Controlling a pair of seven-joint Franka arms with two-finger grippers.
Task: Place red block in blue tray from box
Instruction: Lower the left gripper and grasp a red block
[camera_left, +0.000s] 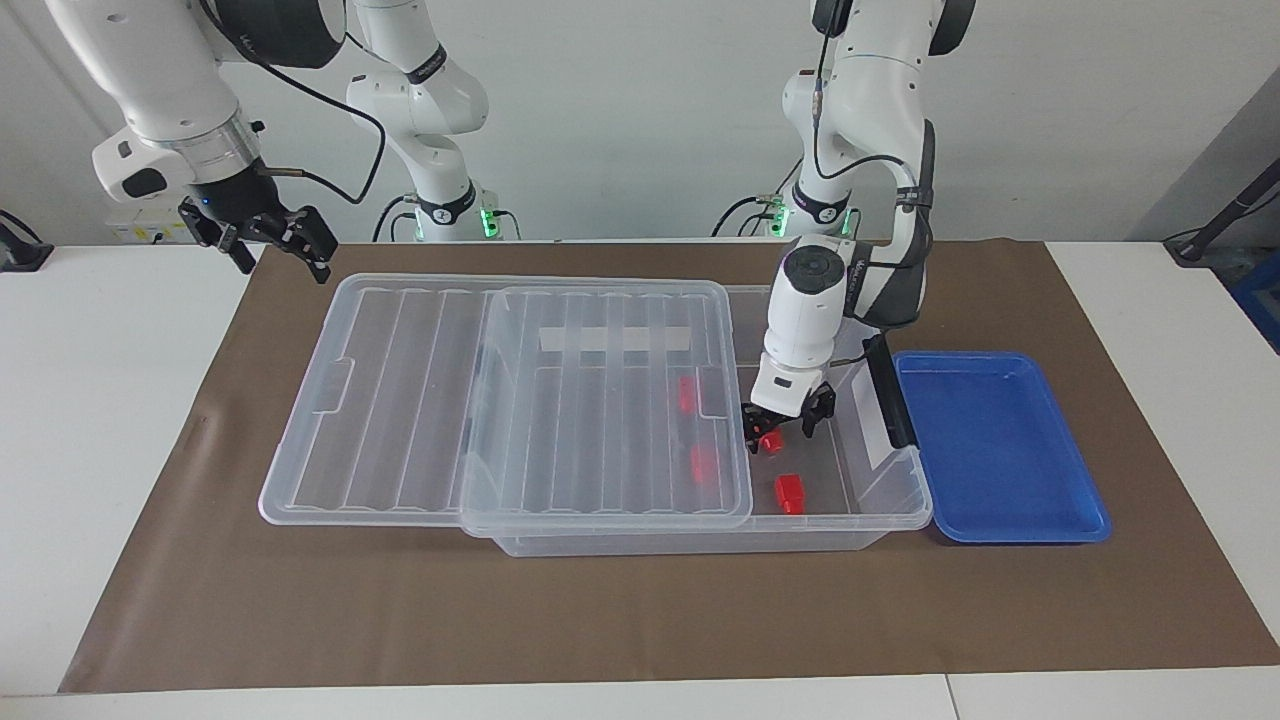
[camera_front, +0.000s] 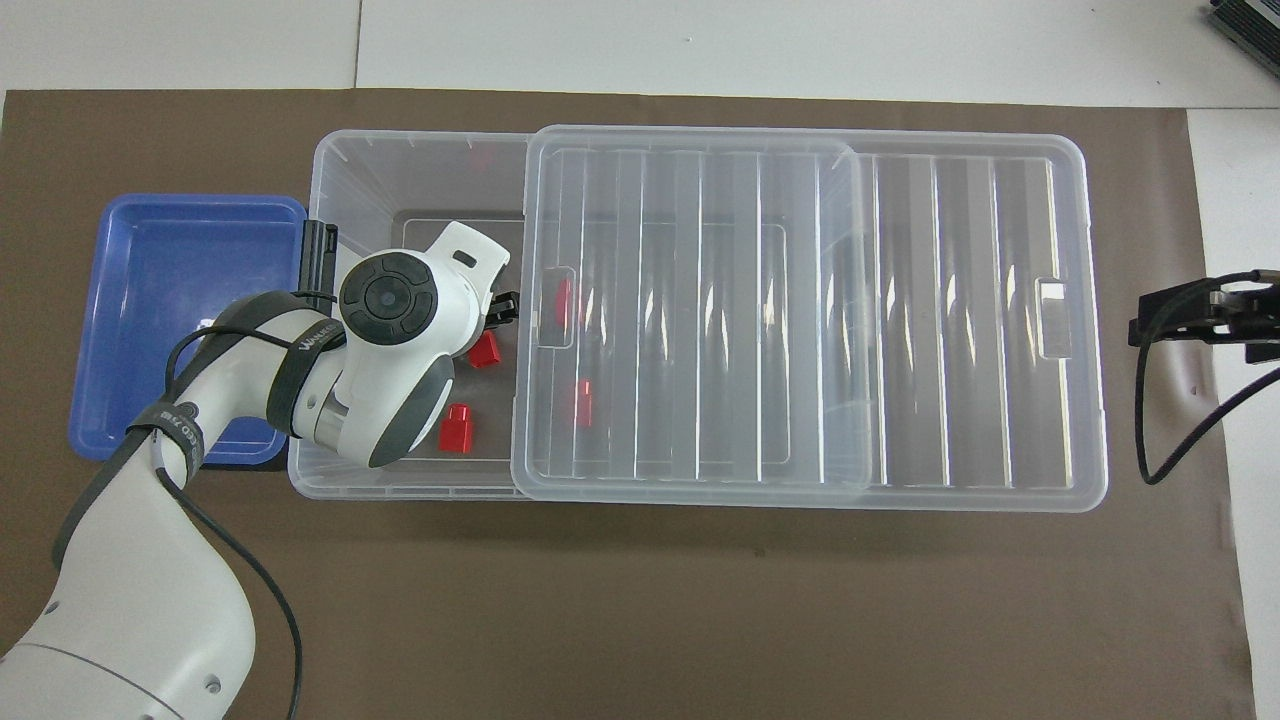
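The box (camera_left: 700, 538) is a clear bin on the brown mat, its ribbed lid (camera_left: 400, 400) slid toward the right arm's end. My left gripper (camera_left: 778, 432) is down inside the box's uncovered end, open, with one red block (camera_left: 771, 441) (camera_front: 486, 349) close to its fingers. The wrist hides most of that hand from above; one black finger (camera_front: 505, 300) sticks out. A second red block (camera_left: 790, 492) (camera_front: 457, 428) lies on the box floor, farther from the robots. Two more (camera_left: 687, 394) (camera_left: 703, 463) show through the lid. The blue tray (camera_left: 1000, 450) (camera_front: 170, 300) sits beside the box. My right gripper (camera_left: 270, 238) hangs open and waits.
The box's black clip handle (camera_left: 888, 390) stands between the left gripper and the blue tray. The lid (camera_front: 950, 320) overhangs the box at the right arm's end, under the raised right gripper (camera_front: 1200, 320). Brown mat (camera_left: 640, 620) covers the table's middle.
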